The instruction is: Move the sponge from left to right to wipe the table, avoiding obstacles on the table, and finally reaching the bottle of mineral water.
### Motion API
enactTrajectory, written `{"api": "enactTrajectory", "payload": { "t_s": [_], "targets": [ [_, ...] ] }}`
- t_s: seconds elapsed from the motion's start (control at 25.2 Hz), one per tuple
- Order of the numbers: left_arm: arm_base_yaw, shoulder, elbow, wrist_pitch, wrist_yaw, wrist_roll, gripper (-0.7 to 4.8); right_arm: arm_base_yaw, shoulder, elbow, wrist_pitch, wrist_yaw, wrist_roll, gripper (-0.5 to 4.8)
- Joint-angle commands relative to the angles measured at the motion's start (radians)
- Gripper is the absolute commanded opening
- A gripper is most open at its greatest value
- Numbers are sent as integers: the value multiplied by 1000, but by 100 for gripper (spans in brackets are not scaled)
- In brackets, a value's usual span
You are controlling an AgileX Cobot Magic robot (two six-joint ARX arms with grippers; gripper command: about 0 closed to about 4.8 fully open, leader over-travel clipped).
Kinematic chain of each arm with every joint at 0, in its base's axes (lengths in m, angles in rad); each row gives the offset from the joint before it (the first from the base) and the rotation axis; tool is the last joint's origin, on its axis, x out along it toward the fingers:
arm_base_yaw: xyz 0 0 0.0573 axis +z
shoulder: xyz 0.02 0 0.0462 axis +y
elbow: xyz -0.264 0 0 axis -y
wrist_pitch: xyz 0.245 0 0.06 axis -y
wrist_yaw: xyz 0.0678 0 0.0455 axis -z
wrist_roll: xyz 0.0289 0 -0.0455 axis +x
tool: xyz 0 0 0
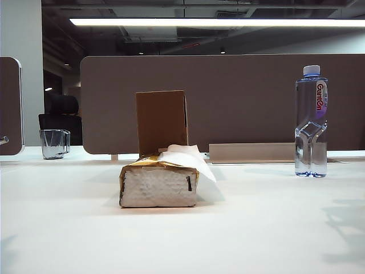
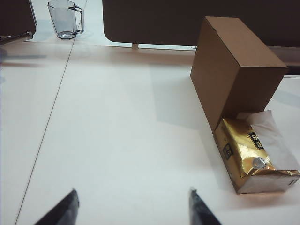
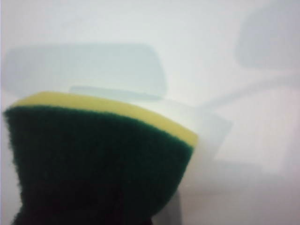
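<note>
Your left gripper (image 2: 131, 208) hangs over bare white surface (image 2: 117, 140), its two dark fingertips (image 2: 63, 211) spread wide apart with nothing between them. Off toward two o'clock from it stands the brown cardboard box (image 2: 236, 70), upright, and the gold-wrapped tissue pack (image 2: 248, 157) lies against the box's near side, at about three o'clock from the gripper. One white sheet (image 2: 274, 133) sticks out of the pack's top. At about eleven o'clock, well away near the far edge, you have a clear glass mug (image 2: 65, 18) with its handle turned toward the dark divider panel (image 2: 154, 21) that runs behind the box. A thin seam (image 2: 49, 126) crosses the surface on the mug's side.
</note>
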Motion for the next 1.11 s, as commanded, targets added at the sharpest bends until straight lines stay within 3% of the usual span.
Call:
{"api": "enactTrajectory", "payload": {
  "t_s": [0.04, 0.6, 1.11],
  "targets": [
    [0, -1, 6, 10, -6, -4, 300, -1, 58, 43, 69, 21, -2, -9],
    [0, -1, 6, 10, -7, -4, 300, -11, 286, 185, 193, 21, -3, -9],
    [0, -1, 6, 10, -7, -4, 300, -56, 465, 363, 206, 21, -49, -9]
  ]
}}
